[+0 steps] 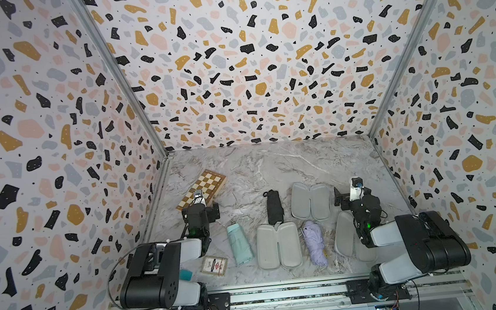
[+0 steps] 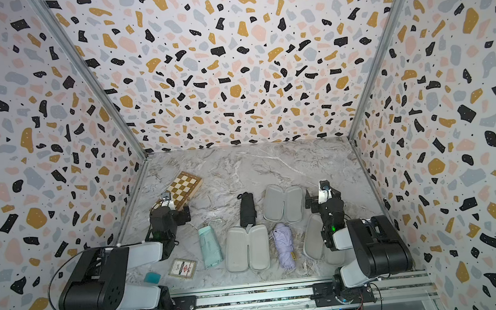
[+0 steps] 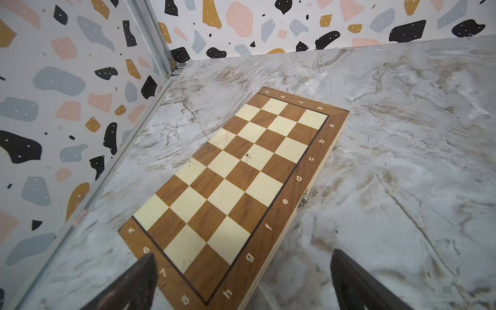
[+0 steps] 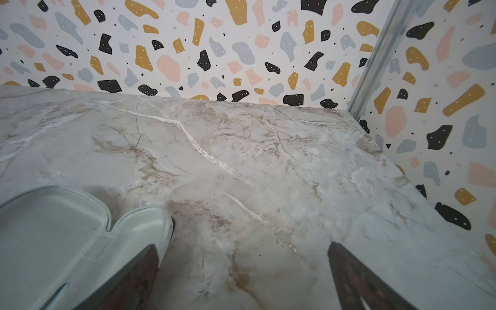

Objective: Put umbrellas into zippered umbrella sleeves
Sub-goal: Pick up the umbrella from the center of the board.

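Observation:
Three folded umbrellas lie on the marble table in both top views: mint green (image 1: pixel 240 244), black (image 1: pixel 274 207) and lilac (image 1: pixel 315 243). Three zippered umbrella sleeves lie open, grey lining up: one between the mint and lilac umbrellas (image 1: pixel 278 245), one farther back (image 1: pixel 310 201), and one (image 1: pixel 344 236) partly under my right arm. My left gripper (image 3: pixel 242 253) is open and empty over the near end of the chessboard. My right gripper (image 4: pixel 243 244) is open and empty above bare marble, beside the far sleeve (image 4: pixel 53 228).
A folded wooden chessboard box (image 1: pixel 201 189) lies at the back left by the wall. A small card box (image 1: pixel 214 265) and a teal object (image 1: pixel 185 274) sit at the front left near my left arm. Patterned walls close in three sides.

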`<state>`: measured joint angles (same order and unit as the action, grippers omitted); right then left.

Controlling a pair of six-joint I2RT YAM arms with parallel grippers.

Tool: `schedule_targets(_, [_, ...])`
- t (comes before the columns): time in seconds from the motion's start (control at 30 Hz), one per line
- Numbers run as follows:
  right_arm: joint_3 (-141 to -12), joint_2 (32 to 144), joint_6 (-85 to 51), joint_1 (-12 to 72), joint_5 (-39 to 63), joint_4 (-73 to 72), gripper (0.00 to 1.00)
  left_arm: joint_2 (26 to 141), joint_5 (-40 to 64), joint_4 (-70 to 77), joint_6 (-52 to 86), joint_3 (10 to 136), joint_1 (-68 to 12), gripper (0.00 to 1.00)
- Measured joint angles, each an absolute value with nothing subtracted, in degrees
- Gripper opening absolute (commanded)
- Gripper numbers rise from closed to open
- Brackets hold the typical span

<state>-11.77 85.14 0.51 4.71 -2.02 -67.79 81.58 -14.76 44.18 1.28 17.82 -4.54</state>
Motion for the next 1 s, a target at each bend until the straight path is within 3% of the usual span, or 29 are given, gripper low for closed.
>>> schedule_targets(1.0, [-11.8, 85.1, 0.5, 4.5, -0.8, -67.7, 1.0, 81.6, -14.4, 44.2, 1.3, 17.8, -4.5, 0.99])
